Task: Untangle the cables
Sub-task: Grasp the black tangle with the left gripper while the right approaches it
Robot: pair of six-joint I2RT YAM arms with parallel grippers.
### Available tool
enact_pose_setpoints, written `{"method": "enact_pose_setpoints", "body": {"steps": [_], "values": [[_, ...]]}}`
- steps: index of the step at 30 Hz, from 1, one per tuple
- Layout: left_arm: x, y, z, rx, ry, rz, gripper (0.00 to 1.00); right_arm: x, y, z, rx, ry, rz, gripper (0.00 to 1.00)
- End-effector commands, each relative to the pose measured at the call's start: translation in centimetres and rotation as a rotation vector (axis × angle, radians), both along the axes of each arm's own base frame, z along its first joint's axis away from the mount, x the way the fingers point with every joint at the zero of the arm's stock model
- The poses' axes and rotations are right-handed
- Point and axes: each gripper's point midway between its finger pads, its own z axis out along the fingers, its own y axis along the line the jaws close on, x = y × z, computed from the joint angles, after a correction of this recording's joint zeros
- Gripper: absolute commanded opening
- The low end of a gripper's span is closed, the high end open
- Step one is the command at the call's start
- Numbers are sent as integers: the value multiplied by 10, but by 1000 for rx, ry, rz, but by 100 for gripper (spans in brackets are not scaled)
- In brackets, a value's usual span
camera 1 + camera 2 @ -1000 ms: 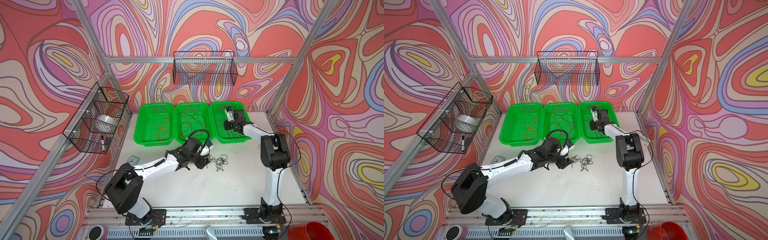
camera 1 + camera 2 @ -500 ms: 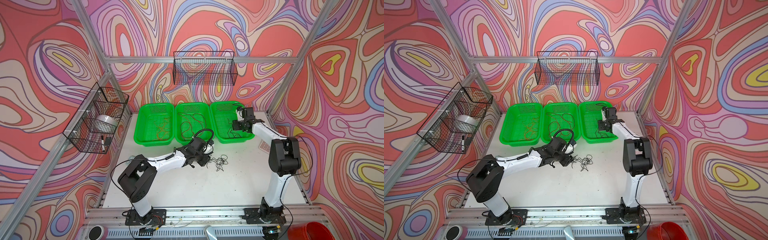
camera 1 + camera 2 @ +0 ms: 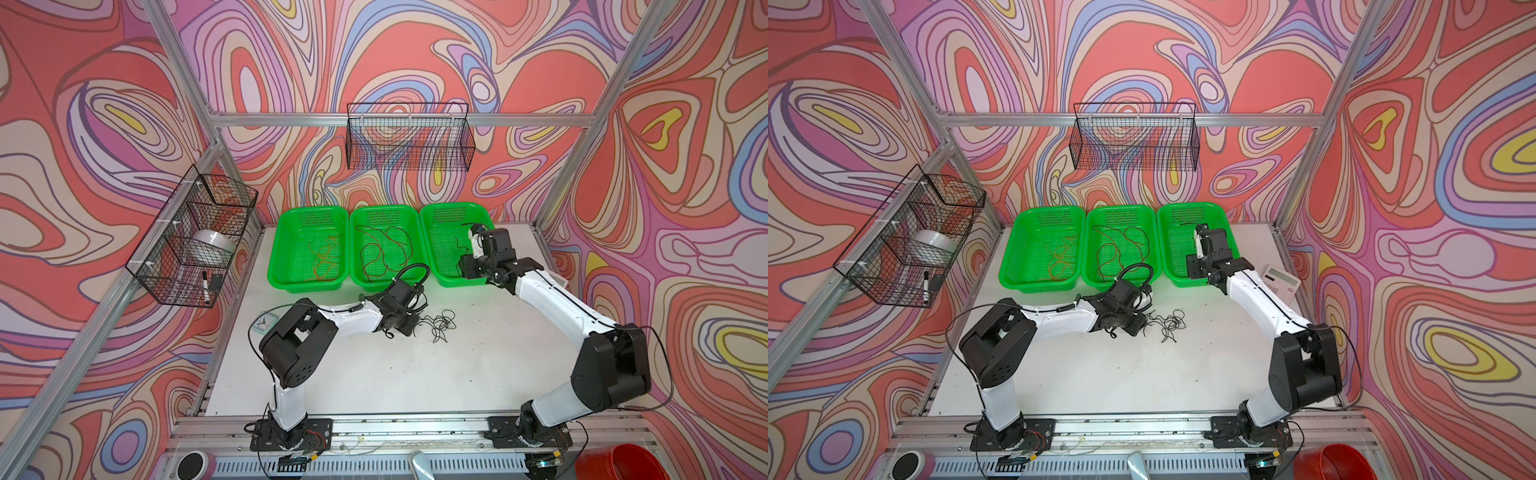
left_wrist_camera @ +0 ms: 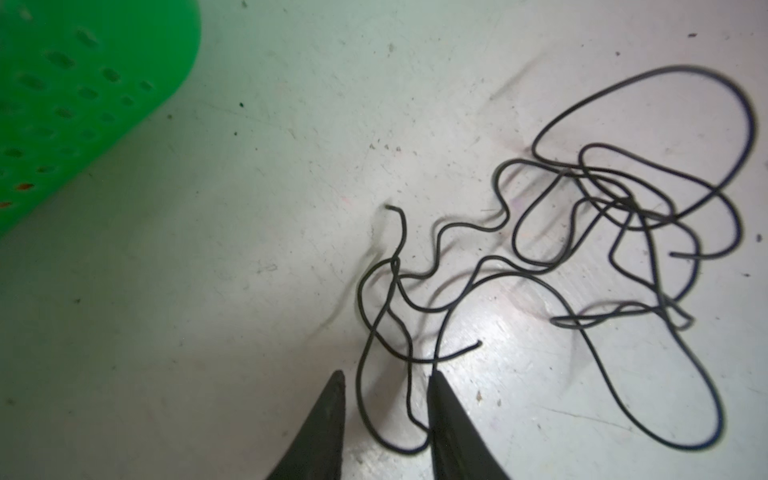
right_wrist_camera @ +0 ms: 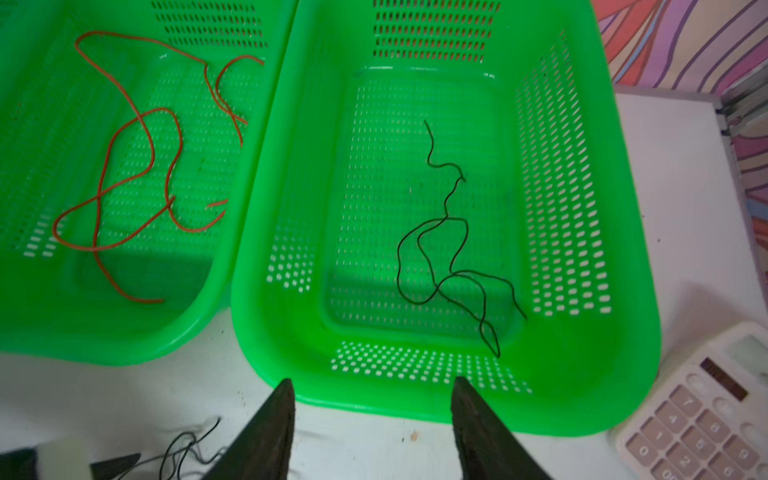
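We saw the last tangle of black cables (image 3: 440,323) lying loose on the white table (image 3: 374,374), just in front of the three green baskets and near the middle one. The left pincer (image 4: 386,374) sat low over the near edge of that tangle. In the left wrist view its two dark fingers (image 4: 328,419) stood narrowly apart with a loop of black cable running between them. The gap was wider than the wire, so we judged the pincer released rather than clenched on the strand.

The other cables lay sorted by colour. The orange cables (image 3: 325,257) were in the left basket (image 3: 307,285), the dark red-brown cables (image 3: 380,249) in the middle basket (image 3: 370,283), and a single black cable (image 5: 446,218) curled on the floor of the right basket (image 5: 602,374).

The right pincer (image 5: 372,379) hung over the near rim of that right basket with its fingers spread wide. It was released, with nothing between them and the black cable below well clear of the tips. A pale calculator (image 5: 698,407) lay on the table just beside the right basket.
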Motion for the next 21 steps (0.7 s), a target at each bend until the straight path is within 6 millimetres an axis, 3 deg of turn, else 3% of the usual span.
{"method": "enact_pose_setpoints", "body": {"steps": [1, 4, 8, 14, 19, 21], "values": [[2, -5, 1, -21, 3, 13, 13, -20, 4, 3, 14, -10, -17, 61], [0, -6, 14, -37, -27, -12, 0, -37, 11, -1, 37, -36, 30, 60], [-12, -7, 45, -49, -99, -98, 0, -61, 25, -4, 95, -93, 156, 60], [-38, -9, 98, -63, -192, -237, 0, -96, 71, -13, 283, -119, 371, 61], [-47, -10, 133, -106, -257, -282, 0, -117, 105, 1, 393, -212, 504, 63], [-51, -6, 138, -89, -250, -299, 0, -122, 115, 4, 417, -226, 549, 63]]}}
